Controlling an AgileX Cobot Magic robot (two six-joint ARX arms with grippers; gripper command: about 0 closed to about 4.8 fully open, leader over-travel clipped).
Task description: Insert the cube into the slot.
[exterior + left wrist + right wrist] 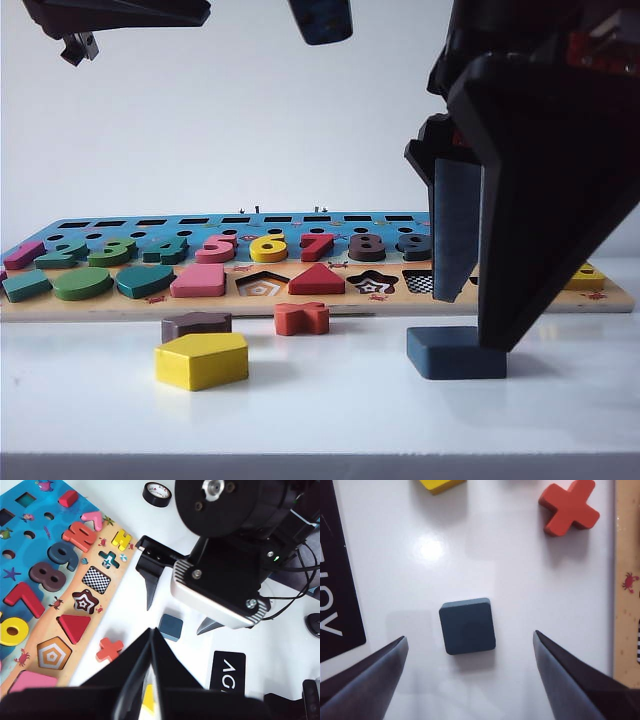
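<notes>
White tabletop point(330, 400) under a plain pale wall carries everything in the scene. On it the cube point(467, 626), a flat dark navy square block with rounded corners, lies flat in front of the puzzle board point(120, 308), apart from the board's front edge and not in any recess. The right gripper point(470, 680) hangs directly over the cube with its jaws spread wide, one dark finger on each side of the block and clear white table showing between each finger and the block; it holds nothing. In the exterior view one of those fingers comes down just beside the cube's right end, and whether it touches cannot be told.

Nearest the cube on the table is a red cross point(569, 507), close to the board's edge. Farther off sit a yellow pentagon point(201, 360) and, just behind it, a small brown block point(196, 324). On the board, the checkered square slot point(96, 579) stands open beside a star-shaped recess point(83, 601).

The left gripper point(151, 632) hovers above the table, well clear of the cube, its two fingers pressed together with nothing between them. A roll of black tape point(157, 493) lies beyond the board's far end
</notes>
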